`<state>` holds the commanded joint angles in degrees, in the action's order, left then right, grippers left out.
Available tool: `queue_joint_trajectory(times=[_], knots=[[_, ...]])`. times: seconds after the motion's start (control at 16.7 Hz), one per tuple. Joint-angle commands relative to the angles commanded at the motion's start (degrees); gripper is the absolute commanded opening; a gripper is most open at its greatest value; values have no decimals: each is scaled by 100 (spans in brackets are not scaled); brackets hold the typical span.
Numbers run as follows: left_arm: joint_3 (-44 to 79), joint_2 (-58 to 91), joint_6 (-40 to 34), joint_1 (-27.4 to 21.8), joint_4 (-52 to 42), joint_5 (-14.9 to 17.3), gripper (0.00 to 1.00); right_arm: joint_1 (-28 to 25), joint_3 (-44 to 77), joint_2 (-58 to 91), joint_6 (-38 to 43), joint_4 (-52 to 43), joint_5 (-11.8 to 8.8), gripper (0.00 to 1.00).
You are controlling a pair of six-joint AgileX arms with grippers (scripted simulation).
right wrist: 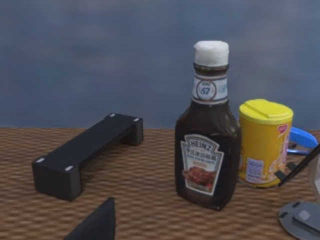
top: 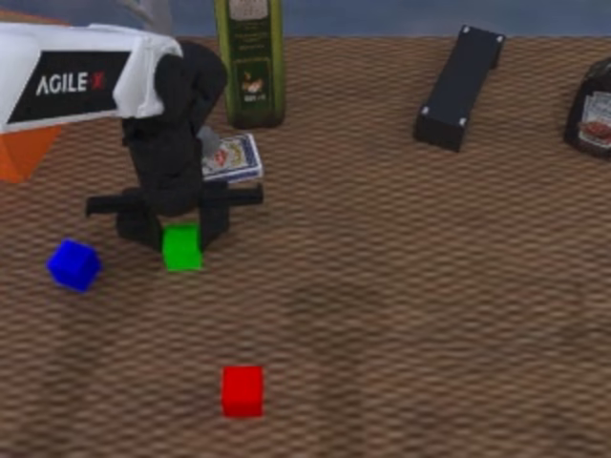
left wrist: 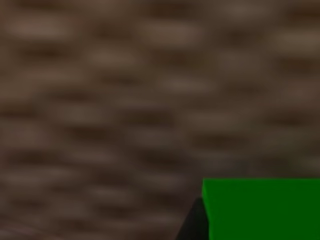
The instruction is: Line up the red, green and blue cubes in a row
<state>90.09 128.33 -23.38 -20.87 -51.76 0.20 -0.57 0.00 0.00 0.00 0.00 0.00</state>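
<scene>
The green cube (top: 181, 248) lies on the brown woven table at centre left, and my left gripper (top: 179, 235) stands over it with a dark finger on either side, shut on it. In the left wrist view the green cube (left wrist: 262, 210) fills a corner, with one finger (left wrist: 195, 224) pressed against its side. The blue cube (top: 73, 264) rests apart, to the left of the green one. Nearer the front edge sits the red cube (top: 242, 391), alone. My right gripper (right wrist: 95, 222) is outside the top view; only a dark tip of it shows in its own wrist view, parked.
Behind the left arm are a playing-card box (top: 232, 157) and a tall green bottle (top: 250, 57). A black bar-shaped block (top: 458, 86) lies at the back right, beside a sauce bottle (top: 592, 114) and a yellow canister (right wrist: 264, 142). An orange object (top: 24, 148) is at the left edge.
</scene>
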Motion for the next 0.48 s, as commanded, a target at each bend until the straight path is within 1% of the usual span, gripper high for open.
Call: queue_joint_trajectory(times=[0.06, 0.12, 0.48], knots=[[0, 0, 0, 0, 0, 0, 2, 0, 0, 0, 0, 0, 0, 100], [0, 0, 0, 0, 0, 0, 0, 0, 0, 0, 0, 0, 0, 100], [0, 0, 0, 0, 0, 0, 0, 0, 0, 0, 0, 0, 0, 100]])
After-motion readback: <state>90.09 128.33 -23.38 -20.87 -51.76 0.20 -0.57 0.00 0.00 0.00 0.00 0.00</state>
